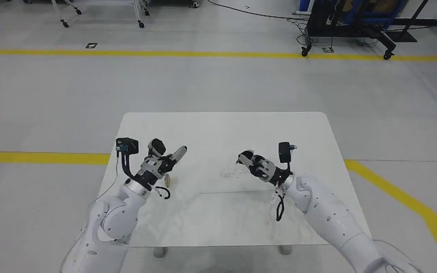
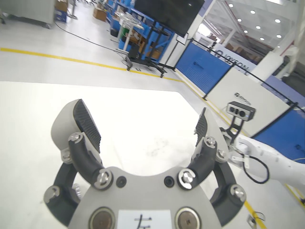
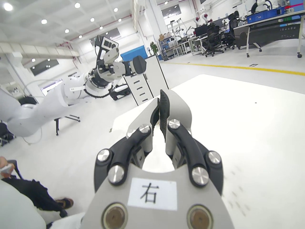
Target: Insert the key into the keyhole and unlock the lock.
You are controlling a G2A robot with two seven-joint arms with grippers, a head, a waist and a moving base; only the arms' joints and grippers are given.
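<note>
Top view shows both arms bent in from the near corners of the white surface (image 1: 273,130), forearms raised above it and wrists angled toward each other. The left gripper (image 1: 169,151) hangs a little inside the left edge. Its fingers (image 2: 87,122) are spread wide with nothing between them. They are pale grey rounded shells faced with black ribbed rubber pads, hinged on black links with bright metal screws.

The right gripper (image 1: 244,159) hovers over the middle of the surface, somewhat toward the right edge. Its fingers are pressed pad to pad, and whether anything thin sits between them cannot be told.

A small brass-coloured piece (image 1: 167,180) lies on the surface near the left edge, just beside the left wrist. It is too small to tell lock from key. The surface is smooth and round-cornered, with faint dark scuffs at its middle.
</note>
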